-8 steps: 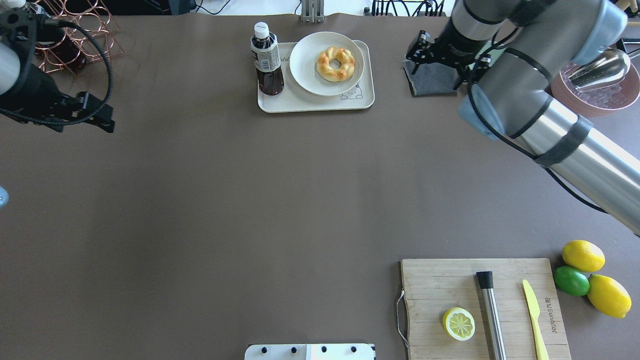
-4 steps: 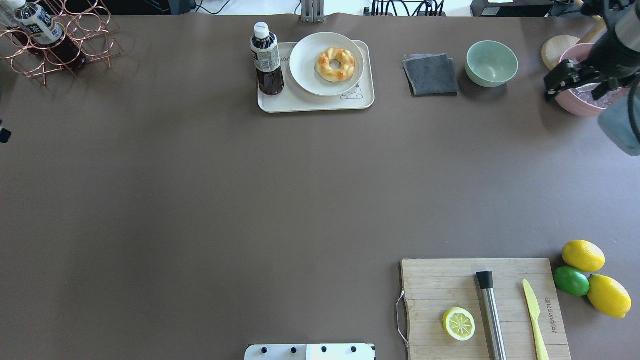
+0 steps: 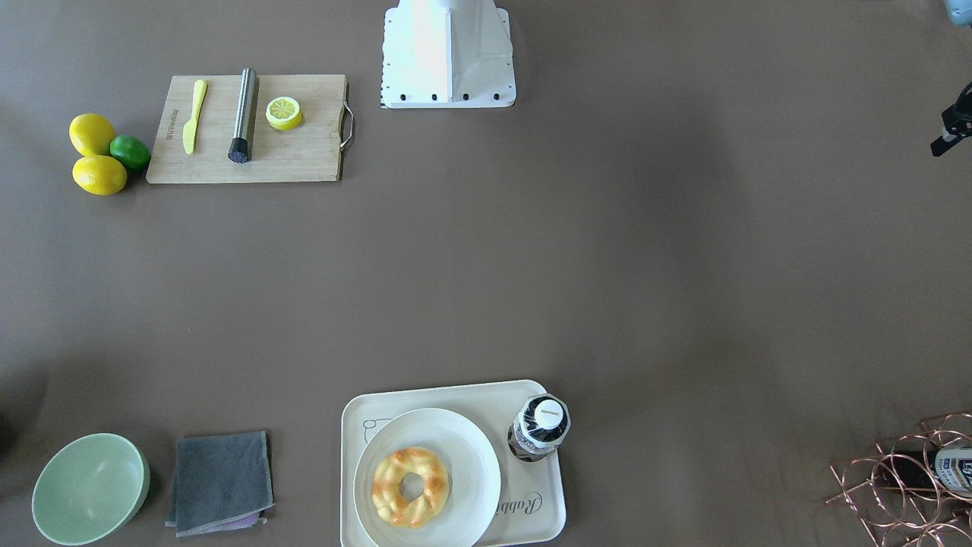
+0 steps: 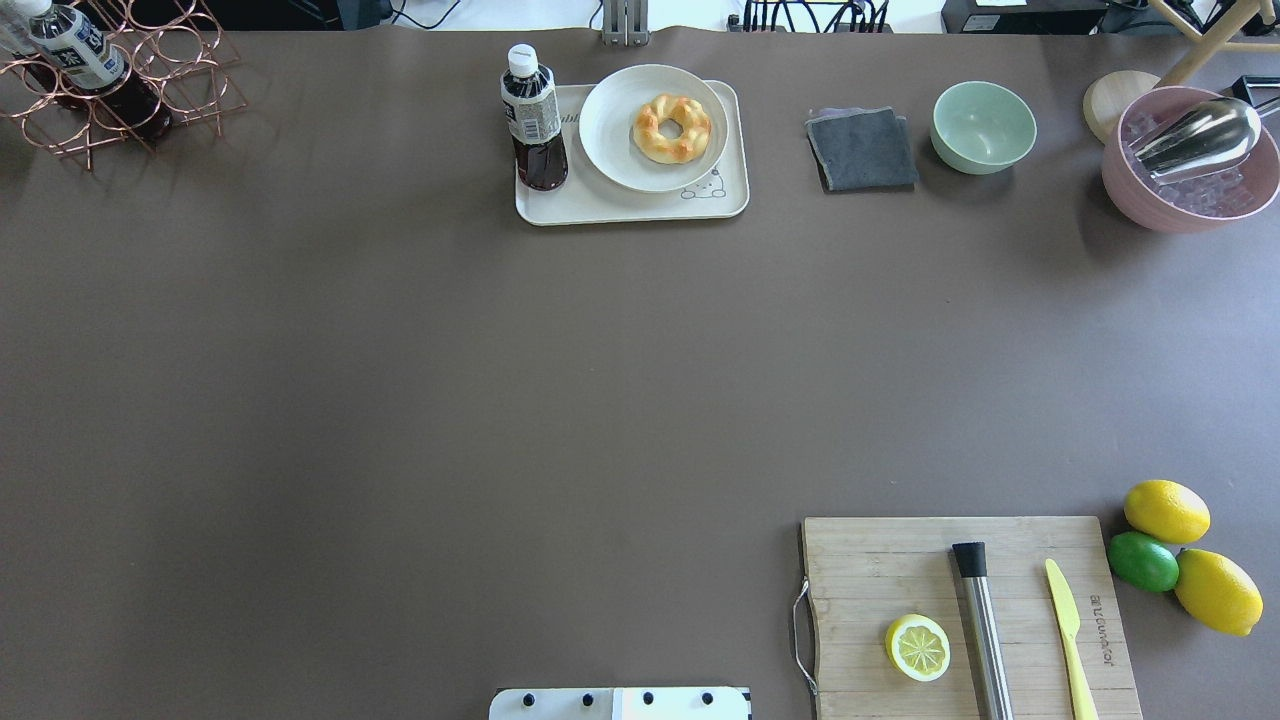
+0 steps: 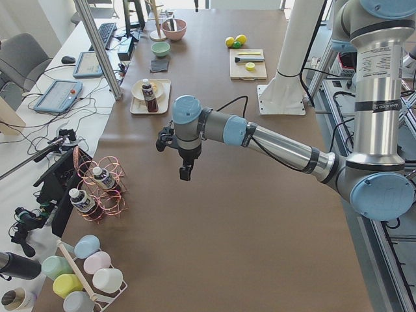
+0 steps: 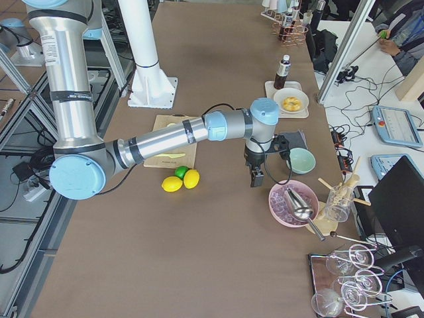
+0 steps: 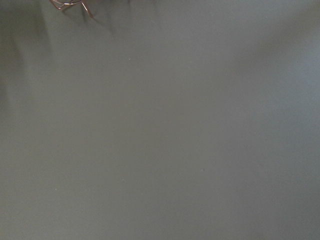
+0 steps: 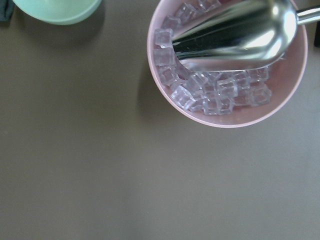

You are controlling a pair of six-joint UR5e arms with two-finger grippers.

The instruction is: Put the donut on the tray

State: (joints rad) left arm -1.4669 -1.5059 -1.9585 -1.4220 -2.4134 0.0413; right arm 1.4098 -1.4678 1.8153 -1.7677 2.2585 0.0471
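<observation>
Right gripper (image 6: 256, 179) hangs fingers-down over bare table, just beside the pink bowl of ice (image 6: 293, 204). From this side angle I cannot tell whether its fingers are spread or pressed together. The left gripper (image 5: 185, 173) also points down at open tabletop, near the copper wire rack (image 5: 104, 188). Only a dark sliver of it shows in the front view, but its fingers are spread. Neither is carrying anything that I can see.

The donut (image 4: 672, 127) lies flat on the round white plate (image 4: 615, 150). That plate sits on the cream tray (image 4: 600, 208), so to my eye the job looks as good as done.

The dangers I see from here:
- **The bottle:** any return to the tray risks the dark drink bottle (image 4: 533, 120). It stands upright on the tray, just beside the plate, and a brushing wrist could topple it.
- **The plate:** a nudge could slide it, donut and all.
- **The right arm's side:** a low sweep could clip the pink bowl's rim or the metal scoop (image 8: 235, 32) lying in the ice, and cubes would scatter.
- **The left arm's side:** a careless swing could snag the rack's wires.
</observation>
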